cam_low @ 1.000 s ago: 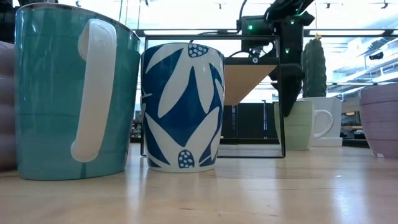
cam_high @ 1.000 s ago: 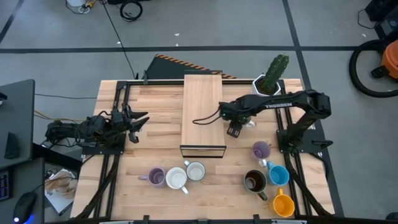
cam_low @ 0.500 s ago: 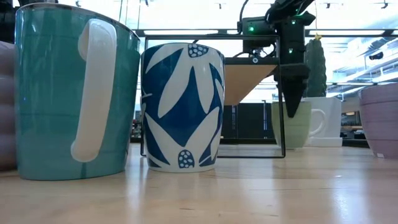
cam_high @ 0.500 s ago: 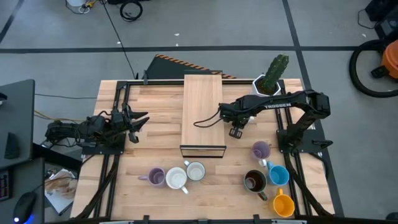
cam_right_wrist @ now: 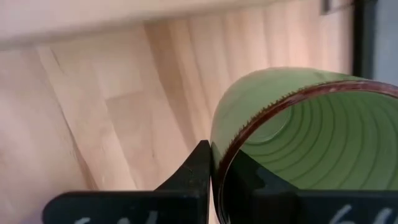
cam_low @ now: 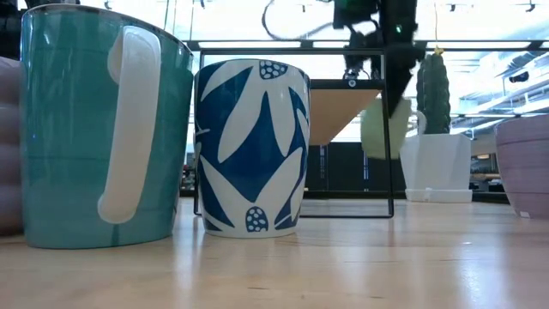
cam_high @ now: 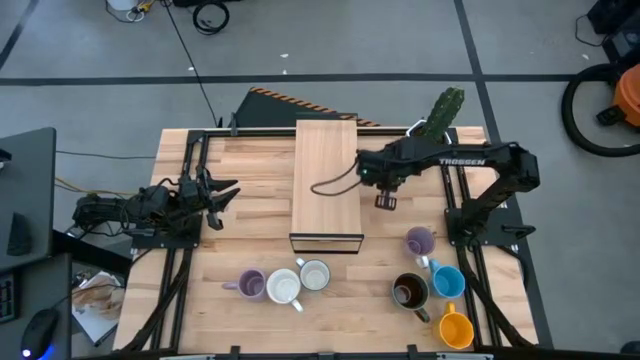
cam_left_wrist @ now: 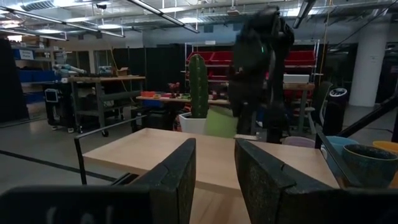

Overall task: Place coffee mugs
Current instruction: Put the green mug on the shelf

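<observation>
My right gripper [cam_high: 385,198] hangs above the table just right of the wooden stand [cam_high: 327,185], shut on a light green mug [cam_right_wrist: 292,137], which shows tilted and clear of the table in the low view [cam_low: 382,129]. My left gripper [cam_high: 222,198] waits open and empty at the table's left edge, and its fingers stand apart in its wrist view [cam_left_wrist: 214,168]. Near the front edge stand a lilac mug [cam_high: 250,284], a white mug [cam_high: 284,287] and a pale grey mug [cam_high: 315,274]. At the front right stand a lilac [cam_high: 420,241], a dark brown [cam_high: 409,291], a blue [cam_high: 447,281] and an orange mug [cam_high: 455,329]. My right gripper pinches the green mug's rim [cam_right_wrist: 219,163] with one finger [cam_right_wrist: 200,165] outside the wall and the other [cam_right_wrist: 242,174] inside the mug. The fingers come from above. The mug hangs below them, tilted and lifted clear of the table.
A white pot with a green cactus [cam_high: 437,122] stands at the far right, close behind my right arm. The wooden stand is a raised board on a black frame in the table's middle. Bare tabletop lies between the stand and my left gripper.
My right gripper has risen and gone a little toward the far edge with the green mug. The mug stood on the table half a second ago; now it hangs tilted, clear of the table.
</observation>
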Robot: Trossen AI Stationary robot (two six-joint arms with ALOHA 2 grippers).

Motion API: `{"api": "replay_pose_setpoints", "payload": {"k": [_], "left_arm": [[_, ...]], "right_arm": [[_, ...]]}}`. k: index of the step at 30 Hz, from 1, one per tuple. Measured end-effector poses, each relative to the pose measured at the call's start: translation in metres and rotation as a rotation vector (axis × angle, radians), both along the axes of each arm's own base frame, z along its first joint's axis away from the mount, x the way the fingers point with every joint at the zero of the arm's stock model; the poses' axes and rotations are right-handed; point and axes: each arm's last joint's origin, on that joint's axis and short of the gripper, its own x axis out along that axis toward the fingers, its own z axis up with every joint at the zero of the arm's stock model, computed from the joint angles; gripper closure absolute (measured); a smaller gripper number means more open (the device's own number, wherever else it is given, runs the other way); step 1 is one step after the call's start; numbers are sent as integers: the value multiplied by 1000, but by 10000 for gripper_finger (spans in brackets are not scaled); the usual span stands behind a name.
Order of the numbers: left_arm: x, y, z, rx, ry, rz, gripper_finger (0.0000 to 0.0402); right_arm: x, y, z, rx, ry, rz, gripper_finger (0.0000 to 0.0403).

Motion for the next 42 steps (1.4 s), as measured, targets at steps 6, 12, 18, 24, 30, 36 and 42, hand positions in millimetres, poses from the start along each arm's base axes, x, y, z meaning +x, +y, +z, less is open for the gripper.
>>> {"api": "replay_pose_setpoints", "payload": {"k": [6,12,18,24,30,36,42], "left_arm": [[0,0,0,0,0,0,285],[0,0,0,1,5,0,285],[0,0,0,1,4,0,285],[0,0,0,1,3,0,285],[0,0,-1,1,10,0,285],[1,0,-3,-2,25,-2,285],[1,0,-3,-4,25,-2,285]], "right_arm": [[-1,-17,39,-15,-79,6,374],[-2,-26,65,-41,-142,22,373],[11,-43,82,-57,-225,72,373],[40,-68,97,-36,-265,122,373],[57,-93,89,18,-210,125,373],[64,-110,75,53,-178,146,373],[64,-122,71,38,-172,155,372]]}}
